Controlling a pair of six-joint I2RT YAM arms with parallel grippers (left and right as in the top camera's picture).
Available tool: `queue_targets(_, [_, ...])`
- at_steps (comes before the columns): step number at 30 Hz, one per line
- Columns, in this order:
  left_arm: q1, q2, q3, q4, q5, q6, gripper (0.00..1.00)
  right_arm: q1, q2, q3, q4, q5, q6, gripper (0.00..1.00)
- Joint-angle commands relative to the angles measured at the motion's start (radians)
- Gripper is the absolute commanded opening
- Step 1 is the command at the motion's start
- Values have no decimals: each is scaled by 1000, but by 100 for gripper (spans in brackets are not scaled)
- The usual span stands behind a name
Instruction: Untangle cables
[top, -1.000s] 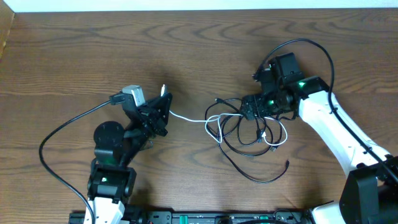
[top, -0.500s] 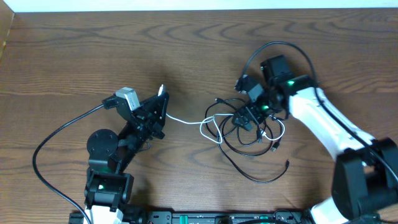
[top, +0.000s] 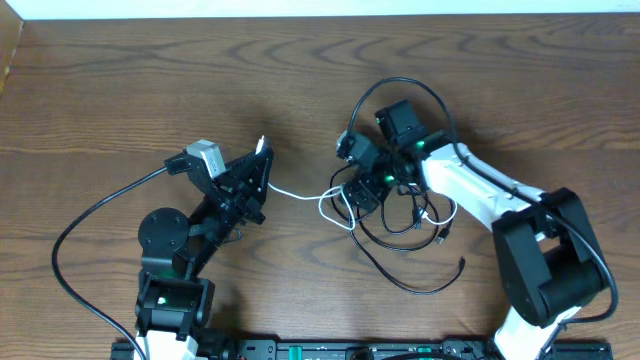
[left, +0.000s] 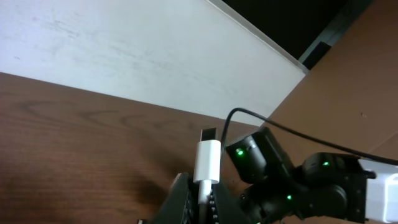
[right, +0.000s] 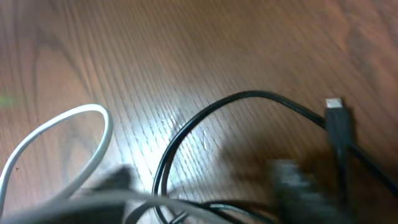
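Observation:
The cables lie mid-table as a looped bundle. The black cable (top: 400, 232) coils there, with one end plug (top: 461, 263) trailing to the lower right. A white cable (top: 300, 194) runs left out of the bundle to my left gripper (top: 256, 176). That gripper is shut on the white plug (left: 208, 159), which sticks up between its fingers. My right gripper (top: 363, 190) hovers low over the bundle's left part. Its blurred fingers (right: 112, 180) stand apart, open, with a black loop (right: 249, 98), a black plug (right: 337, 119) and a white loop (right: 62, 124) ahead of them.
A thick black wire (top: 90, 215) arcs from the left arm across the near left of the wooden table (top: 120, 80). Another wire (top: 400, 88) loops above the right wrist. The right arm (left: 292, 180) faces the left wrist camera at close range.
My right gripper has swung left over the bundle, from its right side to its left part, and its fingers look closer together. The left gripper still holds the white plug, shifted slightly.

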Motion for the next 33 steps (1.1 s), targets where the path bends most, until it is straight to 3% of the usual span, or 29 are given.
queue_targets(1, [8, -9, 43, 5, 19, 6, 8, 3, 22, -6, 7, 18, 47, 1])
queue_targets(9, [19, -6, 42, -55, 19, 23, 8, -10, 10, 11, -74, 546, 434, 1])
queue_targets(11, [19, -1, 42, -86, 19, 36, 8, -10, -9, 16, -98, 603, 473, 1])
queue_targets(16, [19, 7, 42, -151, 19, 48, 8, -10, -106, 26, -134, 672, 548, 1])
queue_targets(22, [19, 7, 42, -215, 19, 48, 17, -10, -304, 57, -140, 672, 651, 1])
queue_targets(24, [19, 7, 42, -245, 19, 48, 29, -10, -370, 85, -152, 671, 673, 1])
queue_targets(27, [19, 10, 39, -294, 19, 49, 39, -11, -457, 138, -174, 668, 673, 1])
queue_targets(33, [19, 64, 34, -352, 20, 48, 47, -34, -540, 302, -321, 673, 673, 1])
